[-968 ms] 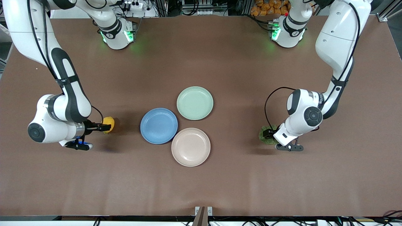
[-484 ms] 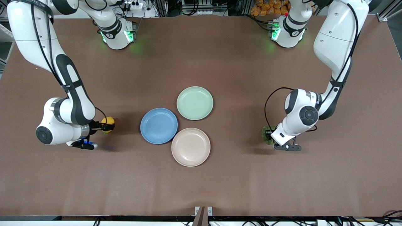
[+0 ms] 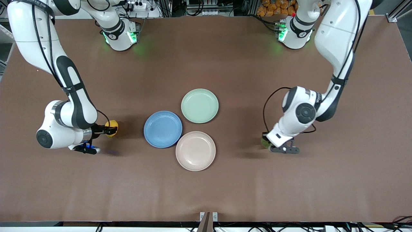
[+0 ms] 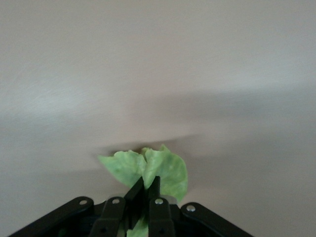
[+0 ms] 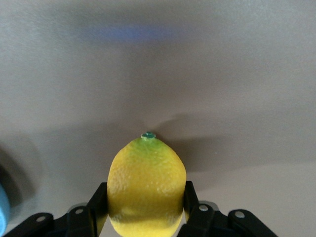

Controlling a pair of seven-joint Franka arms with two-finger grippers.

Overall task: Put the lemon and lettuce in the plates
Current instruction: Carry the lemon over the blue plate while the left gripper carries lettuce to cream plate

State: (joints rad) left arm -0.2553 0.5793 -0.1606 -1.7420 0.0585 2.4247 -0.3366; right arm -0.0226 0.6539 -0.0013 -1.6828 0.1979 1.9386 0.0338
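Note:
My right gripper [image 3: 110, 130] is shut on the yellow lemon [image 3: 112, 124], holding it low over the table toward the right arm's end, apart from the blue plate [image 3: 163, 129]. In the right wrist view the lemon [image 5: 146, 180] fills the gap between the fingers [image 5: 190, 197]. My left gripper [image 3: 267, 140] is shut on the green lettuce [image 3: 263, 142], mostly hidden under the hand, over bare table toward the left arm's end. In the left wrist view the lettuce [image 4: 157, 167] hangs pinched between the closed fingers [image 4: 134, 190]. The beige plate [image 3: 195, 150] lies beside the blue one, nearer the camera. Both are empty.
A pale mint-green plate [image 3: 200, 105], empty, lies farther from the camera, close to the other two. A sliver of the blue plate's rim [image 5: 2, 212] shows in the right wrist view. Brown table surface [image 3: 206, 193] spreads around the plates.
My left gripper has moved with the lettuce toward the plates. My right gripper lowered slightly and closed on the lemon.

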